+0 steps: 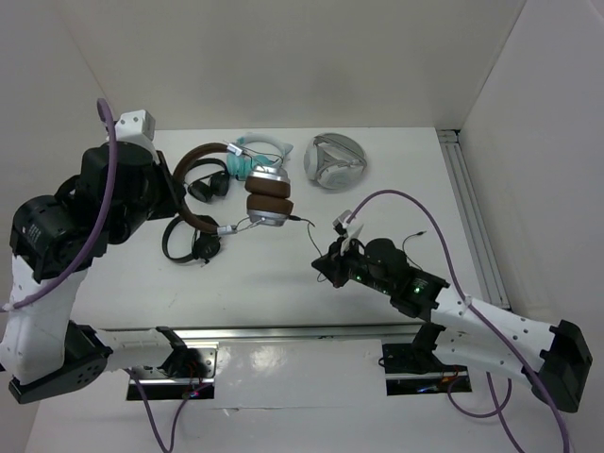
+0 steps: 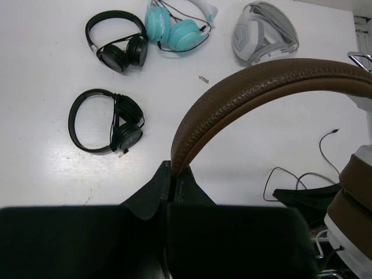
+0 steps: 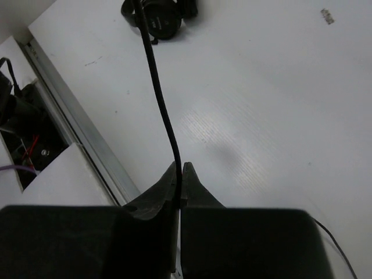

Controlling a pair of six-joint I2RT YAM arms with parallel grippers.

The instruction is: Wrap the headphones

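Observation:
The headphones have a brown headband (image 1: 201, 154), brown pads and silver earcups (image 1: 269, 200). They are lifted at the back left of the table. My left gripper (image 1: 177, 193) is shut on the headband, which also shows in the left wrist view (image 2: 261, 81), pinched between the jaws of the left gripper (image 2: 174, 171). Both earcups hang at the right edge of that view. The thin black cable (image 1: 304, 219) runs from one earcup to my right gripper (image 1: 327, 264). In the right wrist view, the right gripper (image 3: 180, 171) is shut on the cable (image 3: 161, 99).
Two all-black pairs (image 1: 209, 186) (image 1: 189, 242) and a teal pair (image 1: 247, 156) lie near the lifted headphones. A grey-white pair (image 1: 337, 162) lies at the back centre. Loose cable (image 1: 415, 238) trails right of my right gripper. Metal rails run along the right (image 1: 472, 208) and front (image 1: 283, 332) edges.

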